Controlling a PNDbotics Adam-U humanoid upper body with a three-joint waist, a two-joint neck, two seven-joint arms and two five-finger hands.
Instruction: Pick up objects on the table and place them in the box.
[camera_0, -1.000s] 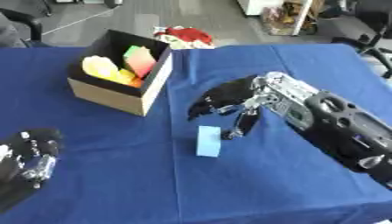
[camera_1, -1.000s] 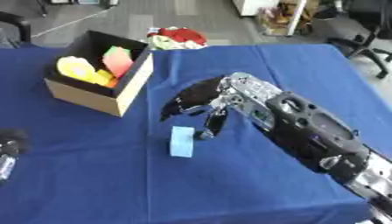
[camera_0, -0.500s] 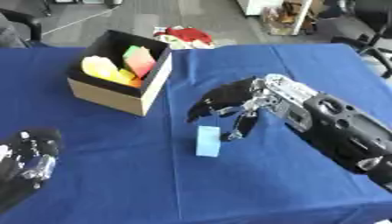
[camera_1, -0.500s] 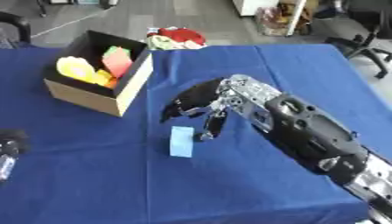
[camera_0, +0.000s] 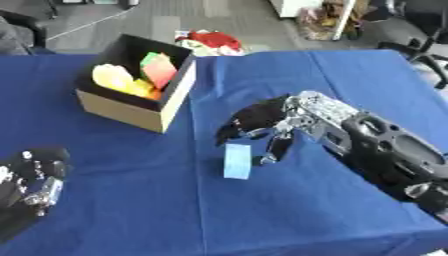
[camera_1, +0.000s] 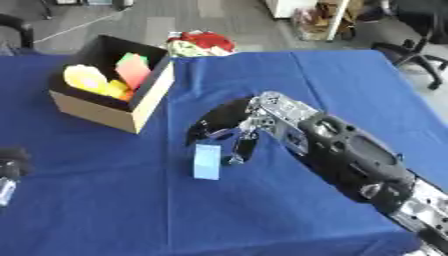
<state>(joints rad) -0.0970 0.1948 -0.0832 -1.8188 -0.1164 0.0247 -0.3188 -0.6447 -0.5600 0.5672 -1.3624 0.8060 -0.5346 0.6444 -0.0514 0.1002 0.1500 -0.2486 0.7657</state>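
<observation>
a deep blue cloth (camera_0: 175, 210) is spread over the table. a light blue block (camera_0: 237, 161) is seen on it. the box (camera_0: 131, 112) is tan outside and black inside, filled with yellow, green and salmon-red items (camera_0: 140, 77). the right hand (camera_0: 262, 122) is black with silver parts, the left hand (camera_0: 26, 175) black.
</observation>
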